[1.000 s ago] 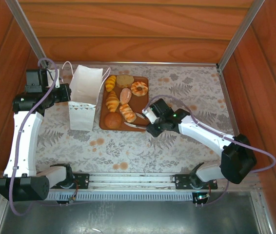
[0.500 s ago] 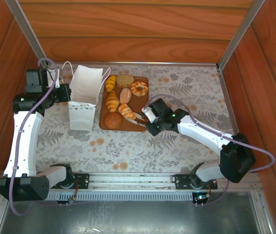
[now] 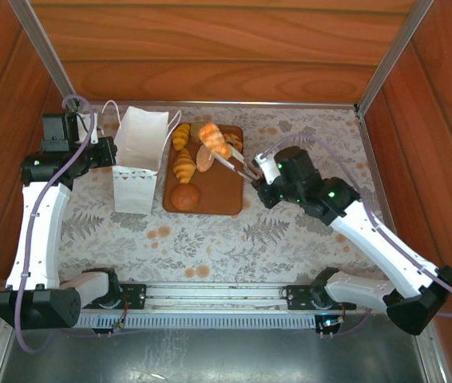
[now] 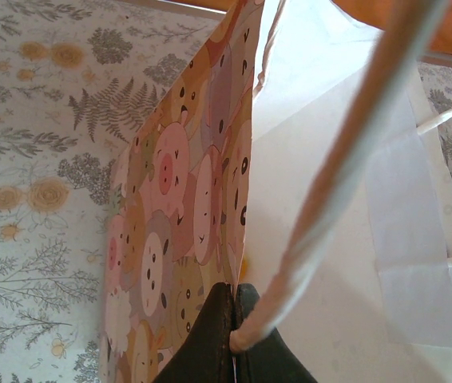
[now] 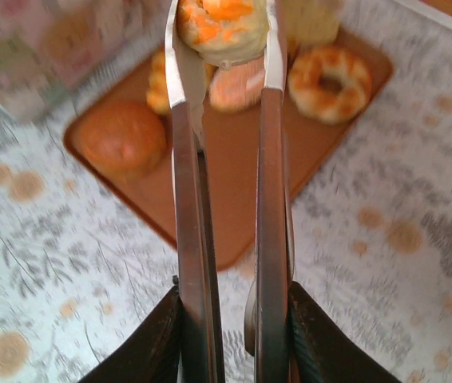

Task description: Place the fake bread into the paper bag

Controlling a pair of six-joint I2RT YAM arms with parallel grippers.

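The left hand [image 4: 232, 339] is clamped on the rim of the paper bag [image 3: 138, 152]. The bag stands upright on the table [image 3: 306, 239], just left of the brown tray [image 3: 222, 193]. The right hand [image 3: 258, 172] grips metal tongs [image 3: 232, 162], which pinch an orange-striped roll [image 3: 214, 140] over the tray's far end. On the tray lie a round bun [image 3: 184, 196], two croissants [image 3: 183, 166], a pink roll [image 3: 204, 158] and a glazed ring [image 5: 330, 73].

Paper bag [image 3: 138, 155] just left of tray [image 3: 224, 195]. On tray: bun [image 3: 184, 196] at near-left corner, croissants [image 3: 184, 166] behind it, ring [image 5: 330, 82] far right. Roll [image 3: 214, 140] up in tongs [image 3: 238, 165] above far end.
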